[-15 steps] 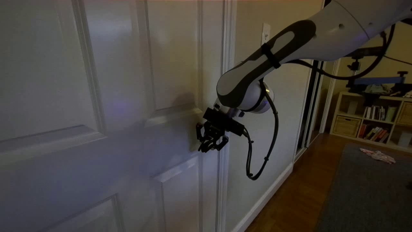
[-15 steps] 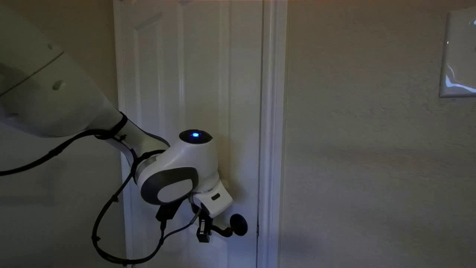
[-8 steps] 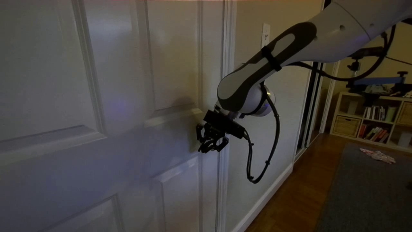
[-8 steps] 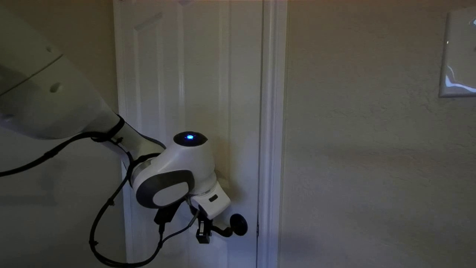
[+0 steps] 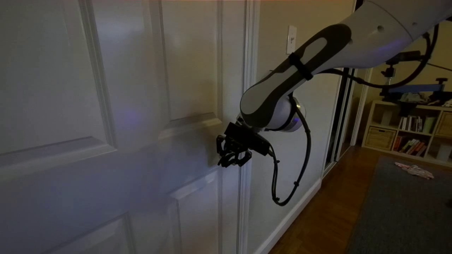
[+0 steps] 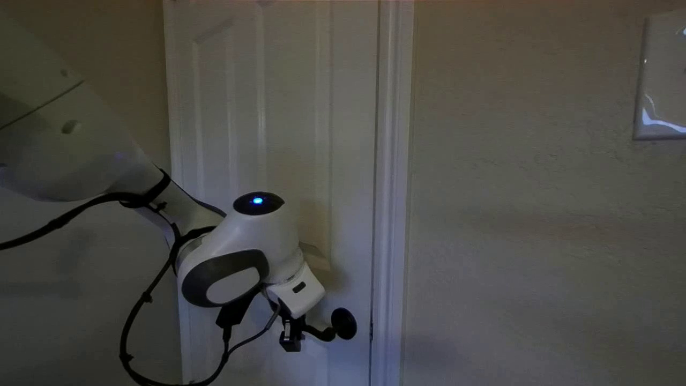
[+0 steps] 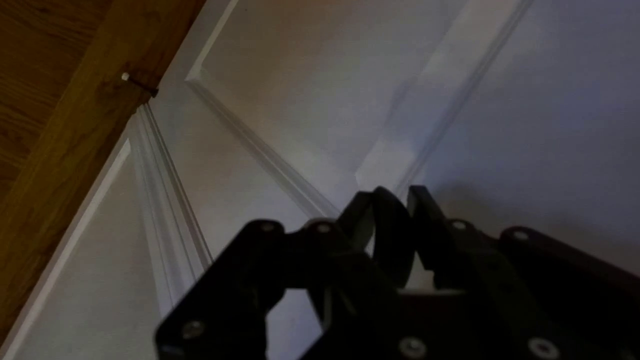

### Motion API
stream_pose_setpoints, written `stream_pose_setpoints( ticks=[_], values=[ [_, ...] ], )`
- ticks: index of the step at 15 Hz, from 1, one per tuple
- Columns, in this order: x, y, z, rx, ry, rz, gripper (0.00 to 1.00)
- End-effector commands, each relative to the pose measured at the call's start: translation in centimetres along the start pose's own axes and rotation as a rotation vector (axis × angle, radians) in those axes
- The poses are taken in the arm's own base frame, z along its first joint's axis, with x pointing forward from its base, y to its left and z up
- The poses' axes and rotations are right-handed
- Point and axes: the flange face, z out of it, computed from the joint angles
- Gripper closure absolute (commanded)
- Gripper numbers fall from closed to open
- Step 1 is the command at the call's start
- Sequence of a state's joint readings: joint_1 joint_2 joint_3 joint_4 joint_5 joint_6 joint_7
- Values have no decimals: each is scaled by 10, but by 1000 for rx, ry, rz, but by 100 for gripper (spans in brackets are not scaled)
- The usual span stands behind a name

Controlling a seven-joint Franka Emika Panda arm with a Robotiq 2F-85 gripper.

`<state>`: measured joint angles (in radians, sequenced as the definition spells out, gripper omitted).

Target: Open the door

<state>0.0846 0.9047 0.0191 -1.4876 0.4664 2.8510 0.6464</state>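
In an exterior view the panelled door (image 6: 289, 134) stands left of centre, seemingly closed, its black lever handle (image 6: 321, 334) low down. The claw (image 7: 391, 196) pinches that handle away from the round rose (image 6: 343, 323), jaws almost together, likely for turning leverage.
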Motion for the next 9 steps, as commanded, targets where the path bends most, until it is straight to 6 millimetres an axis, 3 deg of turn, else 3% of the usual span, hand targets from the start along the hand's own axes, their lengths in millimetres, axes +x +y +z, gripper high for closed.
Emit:
stream_pose_setpoints(
  ticks=[1,8,9],
  values=[
    [0,60,-10,-118,-30,108,48],
    [-2,54,-25,-111,-41,193,2],
    [1,60,-25,-132,-35,211,1]
  ],
)
